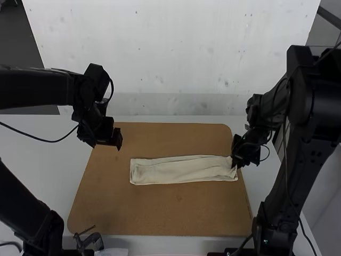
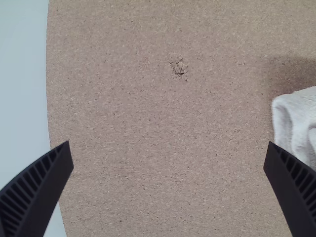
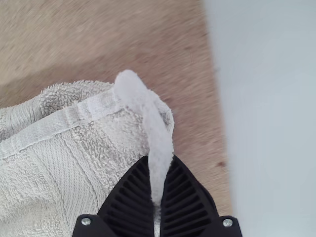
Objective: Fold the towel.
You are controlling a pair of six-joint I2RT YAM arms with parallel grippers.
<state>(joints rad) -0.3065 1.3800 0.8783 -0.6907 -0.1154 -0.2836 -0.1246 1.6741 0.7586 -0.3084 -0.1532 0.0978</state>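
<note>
Towel (image 1: 178,170) (layers unclear) pinched by right pincer (image 1: 235,163), gripped edge partly hidden

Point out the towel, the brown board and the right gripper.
Towel (image 1: 184,170): high view, middle of its strip.
Brown board (image 1: 160,213): high view, bare near part.
Right gripper (image 3: 161,162): right wrist view, between its fingers.

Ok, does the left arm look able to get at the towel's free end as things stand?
Likely yes: the left arm's open tool hangs above the brown board near that end of the towel, with nothing visible between them. The right arm's tool pinches the opposite end.
</note>
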